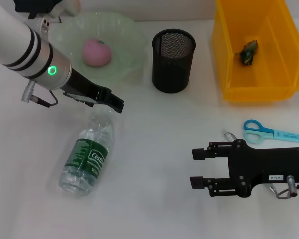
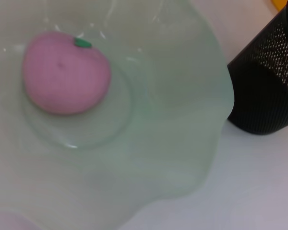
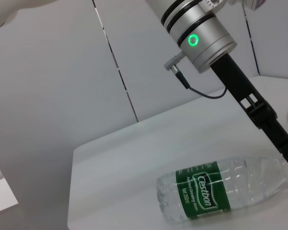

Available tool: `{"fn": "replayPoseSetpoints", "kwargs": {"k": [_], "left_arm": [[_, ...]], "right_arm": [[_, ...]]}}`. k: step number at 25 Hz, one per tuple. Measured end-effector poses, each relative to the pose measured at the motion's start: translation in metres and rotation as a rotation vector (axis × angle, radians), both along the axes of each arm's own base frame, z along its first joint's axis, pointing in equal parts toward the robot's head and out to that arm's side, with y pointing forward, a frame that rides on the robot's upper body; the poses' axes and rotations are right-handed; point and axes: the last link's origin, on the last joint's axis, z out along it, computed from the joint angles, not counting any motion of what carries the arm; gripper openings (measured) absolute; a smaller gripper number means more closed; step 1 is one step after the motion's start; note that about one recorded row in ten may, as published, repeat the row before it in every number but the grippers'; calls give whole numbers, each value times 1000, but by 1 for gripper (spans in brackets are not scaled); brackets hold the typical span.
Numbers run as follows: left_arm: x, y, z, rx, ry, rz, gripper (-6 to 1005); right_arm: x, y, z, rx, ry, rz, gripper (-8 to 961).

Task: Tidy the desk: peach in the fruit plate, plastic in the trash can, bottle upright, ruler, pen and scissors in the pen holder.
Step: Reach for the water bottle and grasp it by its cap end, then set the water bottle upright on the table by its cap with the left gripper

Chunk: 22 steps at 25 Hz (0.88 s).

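One pale green translucent glass fruit plate with a wavy rim sits near the far left of the white counter, and one pink round peach with a small green leaf lies inside it. Just beside the plate, toward the middle of the far edge, stands one black mesh cylindrical pen holder, and nothing shows in it. At the far right corner is one yellow plastic bin with a single crumpled green scrap of plastic lying on its floor. One clear plastic water bottle with a green label lies on its side toward the left of the counter, its neck pointing at the plate. The left tool hangs just over the bottle's neck end, between bottle and plate; whether it is released or clenched cannot be told. The right tool hovers over the near right of the counter, its two black fingers spread apart and holding nothing. Just behind it, by the right edge, lies one pair of light blue-handled scissors, partly out of view.
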Motion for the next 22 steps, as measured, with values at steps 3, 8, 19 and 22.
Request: {"fn": "replayPoseSetpoints", "kwargs": {"k": [3,8,19,22], "left_arm": [[-2,-2,-4,-13,12,-1,694],[-2,-4,-7,-26,24,-11,692],[-9,-8,-14,-33,60,-62,537],[-8,-8,-13,-36,62,-77,481]], "right_arm": [[0,0,0,-1,1,-2,680],[0,-2,0,-12,11,-13,680],[2,-3,1,-6,10,-20,681],[2,-3,0,-7,9,-21,681]]}}
